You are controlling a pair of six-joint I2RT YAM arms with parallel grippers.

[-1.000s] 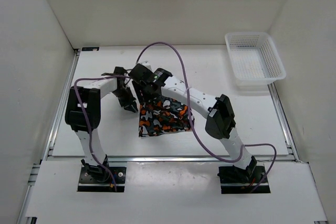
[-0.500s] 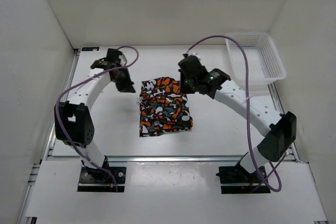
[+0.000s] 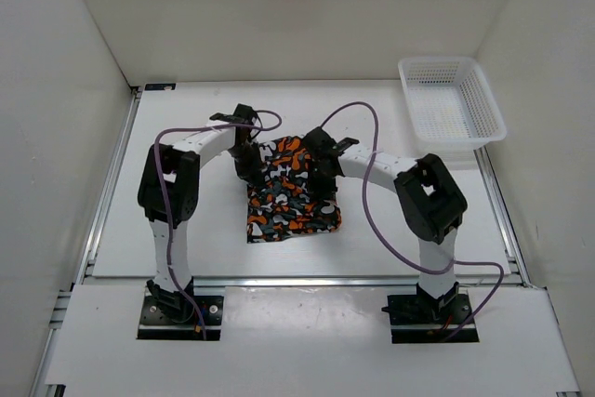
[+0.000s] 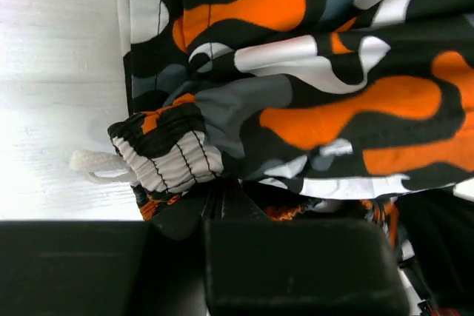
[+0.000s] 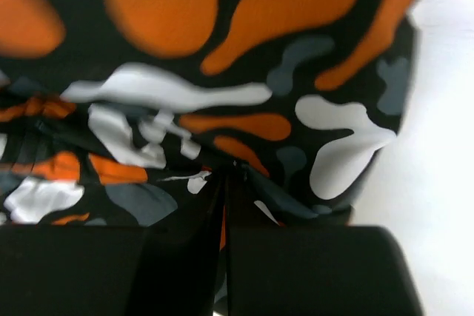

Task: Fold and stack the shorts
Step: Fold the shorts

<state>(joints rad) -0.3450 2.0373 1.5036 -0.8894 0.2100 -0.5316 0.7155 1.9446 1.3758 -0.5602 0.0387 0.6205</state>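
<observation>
Left gripper (image 3: 248, 161) and right gripper (image 3: 323, 172) each clamp opposite edges of the shorts (image 3: 290, 197). Fold step in hand. Next move calls for opening the right gripper, then the left.

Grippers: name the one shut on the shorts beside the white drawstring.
The left gripper: the white drawstring loops out just beside its jaws. The right gripper pinches the shorts at plain printed cloth.

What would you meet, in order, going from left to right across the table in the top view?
left gripper, at the left edge of the cloth → shorts → right gripper, at the right edge of the cloth → basket, off at the far right
</observation>
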